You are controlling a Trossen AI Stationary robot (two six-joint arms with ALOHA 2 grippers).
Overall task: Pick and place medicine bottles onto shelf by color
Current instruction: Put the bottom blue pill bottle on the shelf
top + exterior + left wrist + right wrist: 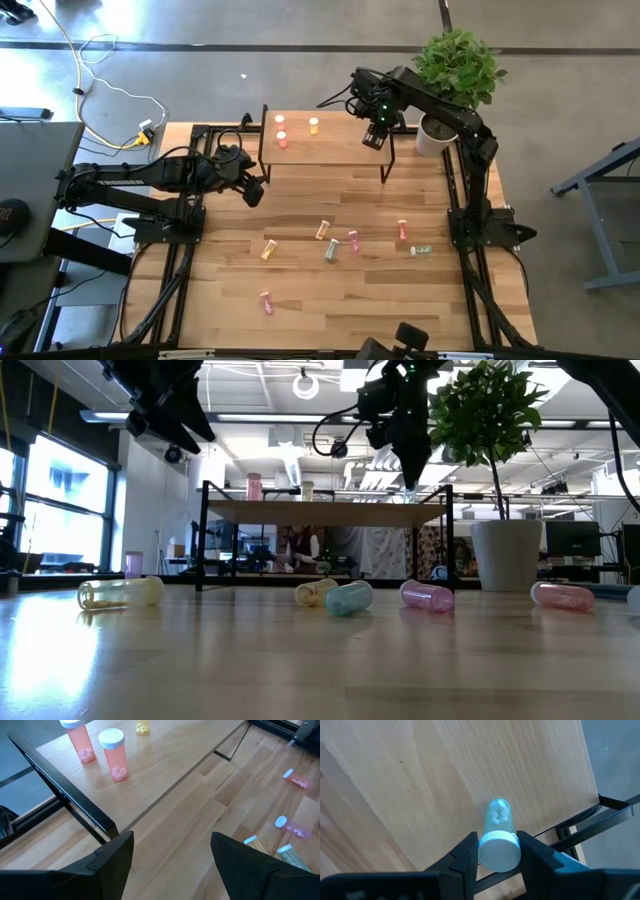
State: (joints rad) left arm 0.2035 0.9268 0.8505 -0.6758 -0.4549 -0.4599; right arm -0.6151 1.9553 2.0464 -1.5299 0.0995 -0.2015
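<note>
The shelf (pixel 330 150) stands at the table's far side. Two red-orange medicine bottles (pixel 114 755) (pixel 82 742) and a yellow one (pixel 313 125) stand upright on its left half. My right gripper (pixel 499 857) is over the shelf's right end, shut on a pale green bottle (pixel 497 814). My left gripper (pixel 172 860) hovers open, with nothing between its fingers, in front of the shelf's left end (pixel 252 190). Several more bottles lie on their sides on the table, such as a pink one (pixel 354 242) and a yellow one (pixel 269 249). My right gripper pinches the pale green bottle by its white cap (pixel 499 851) between the two fingers. The fingers come from above, pointing down. The bottle hangs upright below them, cap up, over the shelf top (pixel 420 785). I cannot tell whether its bottom touches the wood.
A potted plant (pixel 455 70) stands just right of the shelf, close to my right arm. Loose bottles are strewn across the middle of the table (pixel 330 250), and one pink bottle (pixel 266 302) lies nearer the front. The shelf's middle is bare wood.
</note>
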